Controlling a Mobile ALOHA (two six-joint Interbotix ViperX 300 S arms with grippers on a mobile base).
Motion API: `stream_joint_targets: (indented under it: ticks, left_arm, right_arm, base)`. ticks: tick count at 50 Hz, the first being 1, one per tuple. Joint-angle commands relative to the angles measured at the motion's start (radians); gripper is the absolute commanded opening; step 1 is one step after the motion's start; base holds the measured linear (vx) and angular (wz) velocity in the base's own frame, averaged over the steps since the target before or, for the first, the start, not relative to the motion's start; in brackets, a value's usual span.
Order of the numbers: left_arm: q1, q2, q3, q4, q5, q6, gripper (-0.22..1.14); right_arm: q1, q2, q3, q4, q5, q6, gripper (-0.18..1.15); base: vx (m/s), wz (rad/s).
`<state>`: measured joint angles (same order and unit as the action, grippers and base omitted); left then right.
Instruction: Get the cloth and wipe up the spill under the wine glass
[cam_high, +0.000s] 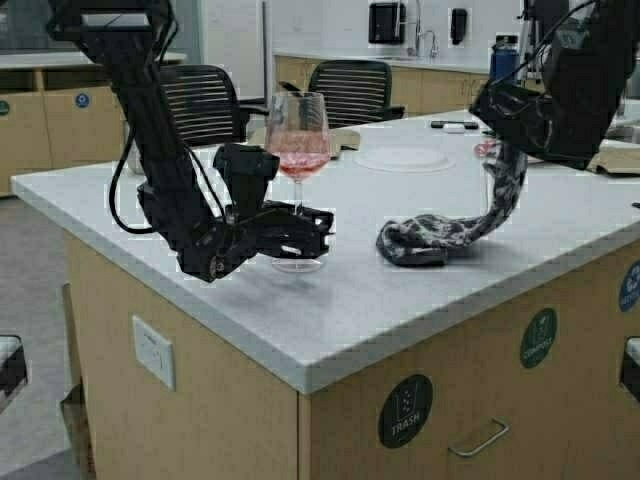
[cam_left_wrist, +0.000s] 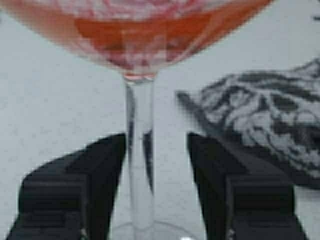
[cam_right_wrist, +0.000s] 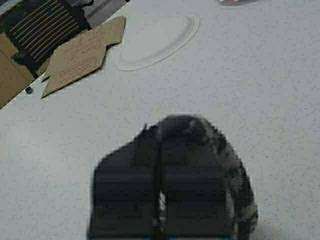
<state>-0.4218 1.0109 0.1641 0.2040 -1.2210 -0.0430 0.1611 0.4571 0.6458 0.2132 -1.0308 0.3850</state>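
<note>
Two black grippers were at work over the pale speckled stone bench (cam_high: 420, 290). The left gripper (cam_high: 318, 232) reached in low from the robot's left, level with the lower stem of the tall clear wine glass (cam_high: 297, 150) with pinkish-red liquid in its bowl. In the left wrist view the left gripper (cam_left_wrist: 156, 170) had its jaws parted, one on each side of the stem of the wine glass (cam_left_wrist: 141, 150), with a sliver of bench showing between each jaw and the stem, so it was not gripping. The glass stood upright on its round foot near the front left part of the bench.

The right gripper (cam_high: 508, 142) hung above the bench on the robot's right, its jaws closed on one end of the long dark grey cloth with a white leaf print (cam_high: 440, 232). From there the cloth drooped down and curved to a bunched heap lying on the bench, just to the right of the glass foot and apart from it. The right wrist view showed the right gripper (cam_right_wrist: 161, 165) pinching the cloth (cam_right_wrist: 220, 150).

Farther back lay a round white paper plate (cam_high: 403, 158) and a flat piece of brown cardboard (cam_right_wrist: 82, 54).
</note>
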Motion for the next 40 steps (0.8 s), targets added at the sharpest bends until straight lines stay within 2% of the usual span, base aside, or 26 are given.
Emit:
stream_joint_targets:
  ticks: [1,12,19,40]
  left_arm:
    - [-0.005,-0.032,0.000,0.002,-0.008,0.015,0.80]
    - [-0.006,-0.063,0.080,-0.006,-0.049,0.037,0.80]
    - [0.006,-0.084,0.166,-0.067,-0.118,0.060,0.80]
    - [0.026,-0.239,0.517,-0.081,-0.324,0.058,0.80]
  right_arm:
    - [0.003,-0.046,0.000,-0.017,-0.012,-0.002,0.07]
    - [0.003,-0.048,0.011,-0.031,-0.012,0.003,0.07]
    - [0.005,-0.049,0.014,-0.040,-0.012,0.005,0.07]
    - [0.021,-0.098,0.034,-0.058,-0.014,-0.005,0.07]
  base:
    - [0.00,0.00]
    - [0.00,0.00]
    - [0.00,0.00]
    - [0.00,0.00]
